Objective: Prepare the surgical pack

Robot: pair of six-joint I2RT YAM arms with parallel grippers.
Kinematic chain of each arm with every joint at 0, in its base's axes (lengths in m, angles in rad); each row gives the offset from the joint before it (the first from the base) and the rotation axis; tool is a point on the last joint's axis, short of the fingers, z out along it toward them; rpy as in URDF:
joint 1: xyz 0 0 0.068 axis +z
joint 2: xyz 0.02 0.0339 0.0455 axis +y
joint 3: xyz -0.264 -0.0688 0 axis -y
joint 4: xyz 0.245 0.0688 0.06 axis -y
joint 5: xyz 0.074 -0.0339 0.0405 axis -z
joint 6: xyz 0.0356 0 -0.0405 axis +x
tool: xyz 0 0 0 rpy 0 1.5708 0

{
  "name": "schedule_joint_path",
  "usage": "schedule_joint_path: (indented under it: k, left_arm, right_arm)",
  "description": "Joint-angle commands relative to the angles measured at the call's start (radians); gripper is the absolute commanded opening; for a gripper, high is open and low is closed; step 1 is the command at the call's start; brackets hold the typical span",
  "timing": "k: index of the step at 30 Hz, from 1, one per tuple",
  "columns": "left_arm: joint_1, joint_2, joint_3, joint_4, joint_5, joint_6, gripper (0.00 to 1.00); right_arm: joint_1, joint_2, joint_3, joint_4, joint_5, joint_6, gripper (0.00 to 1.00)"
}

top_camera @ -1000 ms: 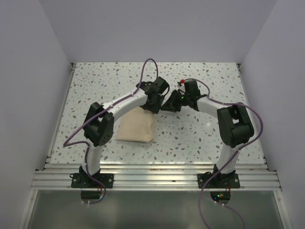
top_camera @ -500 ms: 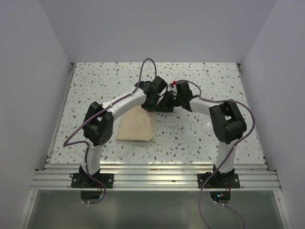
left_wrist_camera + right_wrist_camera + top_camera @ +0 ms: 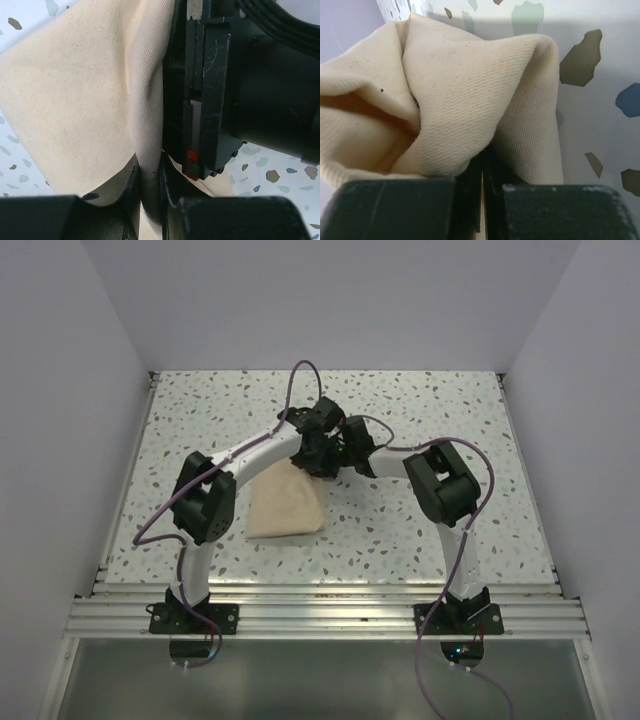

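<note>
Between their jaws, L gripper (image 3: 149, 195) & R gripper (image 3: 482, 190) each pinch the beige cloth's (image 3: 75, 100) top fold, prob. to lift it.

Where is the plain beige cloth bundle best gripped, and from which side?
Likely at its far right corner, from above. There the plain beige cloth bundle gathers into thin upstanding folds, which the left gripper and right gripper each pinch.
</note>
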Motion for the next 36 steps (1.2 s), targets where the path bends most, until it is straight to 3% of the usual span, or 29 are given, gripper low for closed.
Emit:
schedule_joint_path:
  k: [1, 3, 4, 5, 11, 13, 14, 17, 20, 24, 25, 28, 36]
  left_arm:
    - [-0.015, -0.038, -0.001, 0.037, 0.066, -0.012, 0.01]
    - [-0.015, -0.041, -0.018, 0.031, 0.057, -0.013, 0.1]
    - [-0.015, -0.047, -0.027, 0.037, 0.052, -0.016, 0.22]
    - [-0.015, -0.061, -0.037, 0.04, 0.048, -0.023, 0.28]
    - [-0.015, -0.116, -0.052, 0.046, 0.058, -0.035, 0.47]
    - [-0.015, -0.127, -0.058, 0.045, 0.071, -0.042, 0.5]
    - [-0.018, -0.136, -0.06, 0.041, 0.075, -0.046, 0.51]
    - [-0.024, -0.145, -0.066, 0.025, 0.084, -0.064, 0.57]
    - [-0.049, -0.152, -0.081, 0.022, 0.078, -0.076, 0.59]
    - [-0.072, -0.138, -0.104, 0.026, 0.06, -0.09, 0.6]
    - [-0.072, -0.133, -0.103, 0.022, 0.055, -0.093, 0.59]
    - [-0.072, -0.118, -0.09, 0.035, 0.02, -0.09, 0.59]
    - [-0.037, 0.017, 0.12, -0.026, -0.038, -0.046, 0.64]
  right_arm:
    - [-0.021, -0.017, 0.036, 0.05, 0.04, 0.02, 0.01]
    - [-0.051, -0.068, 0.014, -0.013, 0.026, -0.047, 0.01]
    - [-0.086, -0.08, -0.003, -0.065, -0.002, -0.067, 0.02]
    - [-0.106, -0.112, -0.018, -0.082, -0.013, -0.086, 0.02]
    - [-0.216, -0.206, -0.064, -0.277, -0.079, -0.277, 0.06]
    - [-0.231, -0.237, -0.061, -0.291, -0.095, -0.304, 0.2]
    - [-0.232, -0.246, -0.056, -0.295, -0.097, -0.308, 0.35]
    - [-0.229, -0.243, -0.018, -0.297, -0.129, -0.293, 0.53]
    - [-0.229, -0.214, 0.014, -0.265, -0.158, -0.224, 0.59]
    - [-0.217, -0.174, 0.043, -0.217, -0.181, -0.132, 0.52]
    - [-0.214, -0.162, 0.049, -0.219, -0.172, -0.132, 0.34]
    - [-0.213, -0.146, 0.048, -0.219, -0.166, -0.141, 0.08]
    - [-0.209, -0.129, 0.022, -0.217, -0.178, -0.198, 0.06]
